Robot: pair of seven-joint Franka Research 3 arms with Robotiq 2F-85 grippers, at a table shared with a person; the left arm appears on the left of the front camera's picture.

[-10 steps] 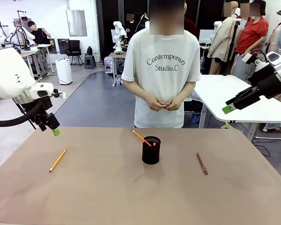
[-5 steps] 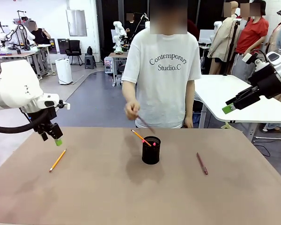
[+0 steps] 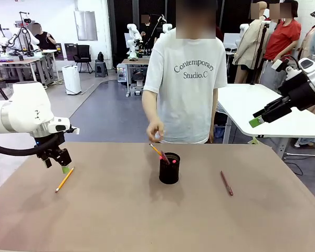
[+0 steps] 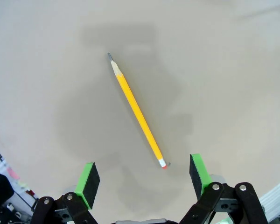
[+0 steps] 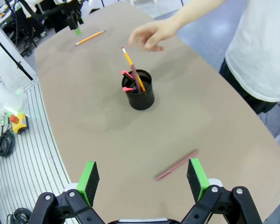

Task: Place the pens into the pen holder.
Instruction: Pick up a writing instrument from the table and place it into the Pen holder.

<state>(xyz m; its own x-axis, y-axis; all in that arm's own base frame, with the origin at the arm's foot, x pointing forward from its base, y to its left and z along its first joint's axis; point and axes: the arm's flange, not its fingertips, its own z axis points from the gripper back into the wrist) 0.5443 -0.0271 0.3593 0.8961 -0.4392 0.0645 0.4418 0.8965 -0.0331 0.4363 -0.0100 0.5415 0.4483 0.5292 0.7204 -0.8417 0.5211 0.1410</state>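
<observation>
Item, left: my left pincer (image 3: 66, 169), lowered since a moment ago, jaws wide and empty, poised just above the yellow-orange wooden pencil (image 3: 64, 179) lying flat on the brown worktop (image 3: 147, 220).
Item, centre: person's hand (image 3: 155, 129), newly arrived over the small black pen holder (image 3: 169, 170). Several pens (image 5: 133, 77) stand inside, so two strays remain.
Item, right: slim reddish-brown pen (image 3: 227, 183), loose on the worktop. My right pincer (image 3: 257, 121), wide, empty, raised well apart.
</observation>
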